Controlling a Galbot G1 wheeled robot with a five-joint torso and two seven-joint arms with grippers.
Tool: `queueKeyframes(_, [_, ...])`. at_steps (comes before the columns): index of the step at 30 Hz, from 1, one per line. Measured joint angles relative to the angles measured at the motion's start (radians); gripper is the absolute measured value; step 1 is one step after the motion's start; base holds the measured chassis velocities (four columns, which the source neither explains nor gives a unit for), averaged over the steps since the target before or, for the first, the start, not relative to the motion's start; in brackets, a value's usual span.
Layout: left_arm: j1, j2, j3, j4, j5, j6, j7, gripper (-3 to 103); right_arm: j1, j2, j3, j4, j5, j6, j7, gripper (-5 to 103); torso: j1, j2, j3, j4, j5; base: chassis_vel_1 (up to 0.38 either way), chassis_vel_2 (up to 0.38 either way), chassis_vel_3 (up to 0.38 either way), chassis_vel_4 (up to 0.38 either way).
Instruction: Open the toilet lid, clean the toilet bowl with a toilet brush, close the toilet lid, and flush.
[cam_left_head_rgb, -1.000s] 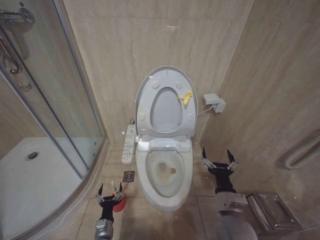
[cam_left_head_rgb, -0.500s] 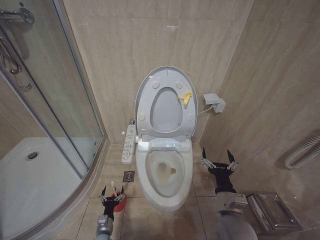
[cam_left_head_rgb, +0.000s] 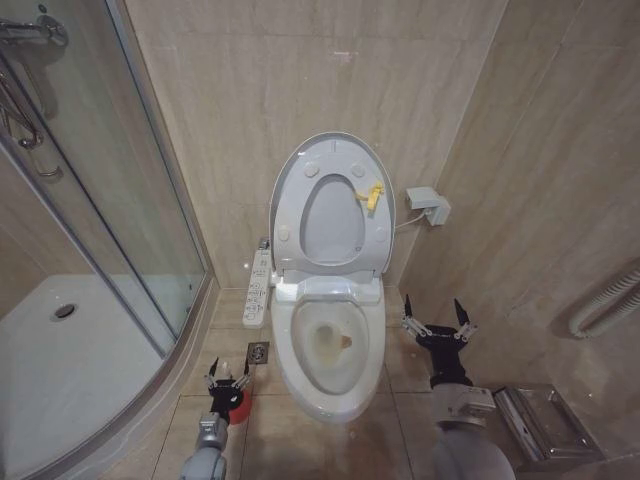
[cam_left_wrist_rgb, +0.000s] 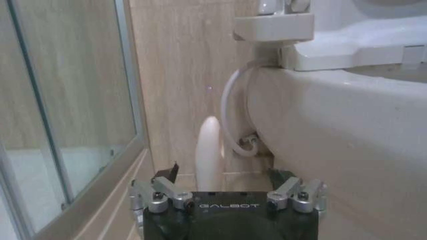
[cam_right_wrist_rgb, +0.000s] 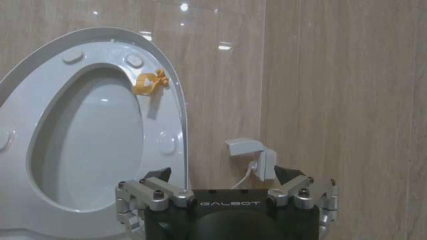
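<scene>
Our left hand (cam_left_head_rgb: 228, 380) spread wide around thin white toilet brush (cam_left_wrist_rgb: 207, 150) handle, beside toilet bowl (cam_left_head_rgb: 330, 345); right hand (cam_left_head_rgb: 437, 322) wide, idle.

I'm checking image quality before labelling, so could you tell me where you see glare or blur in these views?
Right wrist view: bright ceiling-light spots glare on the glossy wall tiles. Left wrist view: the brush handle between the open left gripper fingers looks soft, out of focus. Head view: evenly lit, faint reflections on the shower glass.

Both grippers, the left gripper (cam_left_head_rgb: 228, 378) and the right gripper (cam_left_head_rgb: 438, 322), are black with silver, screw-fastened finger brackets and white "GALBOT" lettering; grey rounded arm segments sit behind each one.
</scene>
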Motion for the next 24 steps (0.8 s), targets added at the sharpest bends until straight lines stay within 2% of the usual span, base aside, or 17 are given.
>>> queueKeyframes(1, [0.002, -0.002, -0.001, 0.002, 0.001, -0.005, 0.003, 89, 0.0, 0.0, 0.0, 0.0, 0.0, 0.0, 0.0, 100, 0.0, 0.0, 0.0, 0.0001, 0.0, 0.0, 0.0, 0.0, 0.0])
queueKeyframes(8, [0.012, -0.001, -0.011, 0.004, 0.004, -0.018, 0.011, 89, 0.0, 0.0, 0.0, 0.0, 0.0, 0.0, 0.0, 100, 0.0, 0.0, 0.0, 0.0, 0.0, 0.0, 0.0, 0.0, 0.0])
queueKeyframes(9, [0.011, 0.001, -0.014, 0.006, 0.004, -0.021, 0.014, 64, 0.0, 0.0, 0.0, 0.0, 0.0, 0.0, 0.0, 100, 0.0, 0.0, 0.0, 0.0, 0.0, 0.0, 0.0, 0.0, 0.0])
queueKeyframes(15, [0.002, 0.007, -0.022, 0.022, 0.002, -0.035, 0.035, 64, 0.0, 0.0, 0.0, 0.0, 0.0, 0.0, 0.0, 100, 0.0, 0.0, 0.0, 0.0, 0.0, 0.0, 0.0, 0.0, 0.0])
queueKeyframes(16, [0.002, 0.007, -0.022, 0.022, 0.001, -0.039, 0.042, 38, 0.0, 0.0, 0.0, 0.0, 0.0, 0.0, 0.0, 100, 0.0, 0.0, 0.0, 0.0, 0.0, 0.0, 0.0, 0.0, 0.0])
queueKeyframes(23, [0.017, 0.001, -0.023, 0.006, 0.001, -0.051, 0.052, 38, 0.0, 0.0, 0.0, 0.0, 0.0, 0.0, 0.0, 100, 0.0, 0.0, 0.0, 0.0, 0.0, 0.0, 0.0, 0.0, 0.0])
queueKeyframes(24, [0.022, -0.001, -0.023, 0.0, 0.001, -0.054, 0.052, 20, 0.0, 0.0, 0.0, 0.0, 0.0, 0.0, 0.0, 100, 0.0, 0.0, 0.0, -0.0001, -0.0001, 0.0, 0.0, 0.0, 0.0])
